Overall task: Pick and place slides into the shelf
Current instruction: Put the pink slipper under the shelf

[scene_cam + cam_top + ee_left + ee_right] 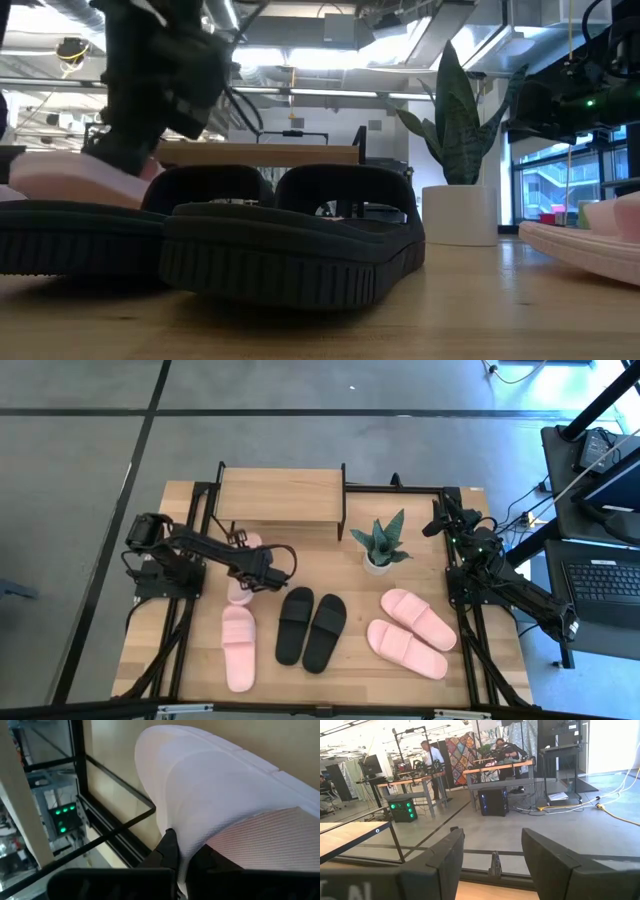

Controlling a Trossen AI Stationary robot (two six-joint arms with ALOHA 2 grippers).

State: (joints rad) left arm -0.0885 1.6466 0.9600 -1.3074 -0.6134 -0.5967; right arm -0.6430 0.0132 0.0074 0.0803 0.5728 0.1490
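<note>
Counter: the pale wooden counter (350, 660) in a black frame carries everything here.
Shelf: the small low rack with a light wood top board and thin black frame (281, 493) stands at the counter's far edge, left of centre; nothing shows on its top board.
Left arm: it reaches in from the left side, and the left claw (258, 571) sits low over the counter just in front of the shelf.
Left claw state: closed on the strap of a light pink open-toe slide (220, 815); the left wrist view shows a finger (167, 851) pressed against the strap.
Held slide: it lies near the shelf's front left leg, close to the lower tier's opening.
Right arm: it waits at the counter's right edge, the right claw (492, 855) partly open and holding nothing.
Other slides: a pink slide (238, 648) lies nearer the front, the black pair (311, 626) at centre, a pink pair (412, 632) to the right.
Plant: a small spiky green plant in a white pot (378, 544) stands right of the shelf.
Step in hand: carrying the gripped slide to the shelf, as I judge it.
Next move: it calls for steering the slide in between the shelf's thin legs, then releasing.
Writing: no brand or label can be read.
</note>
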